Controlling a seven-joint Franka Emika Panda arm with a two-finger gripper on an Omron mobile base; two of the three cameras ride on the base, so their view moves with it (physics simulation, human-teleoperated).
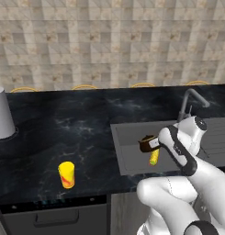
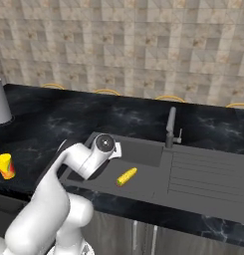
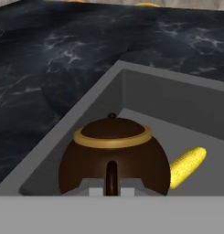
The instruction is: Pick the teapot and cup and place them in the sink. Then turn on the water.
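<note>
glossy white rounded arm, dark bands at joints, round dark-centred cap near wrist.

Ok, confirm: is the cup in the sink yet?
No, the cup stands on the counter, left of the sink.

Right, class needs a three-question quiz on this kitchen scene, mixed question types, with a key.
1. True or false: the cup is already in the sink.
2. What does the claw grip? A) the tap B) the teapot C) the grey canister
3. Name the yellow knobbly item lying in the basin by shape and colour.

Key:
1. False; it stands on the black counter, left of the sink.
2. B; shut on its handle, over the basin.
3. A slim elongated yellow piece, beside the teapot.
</note>
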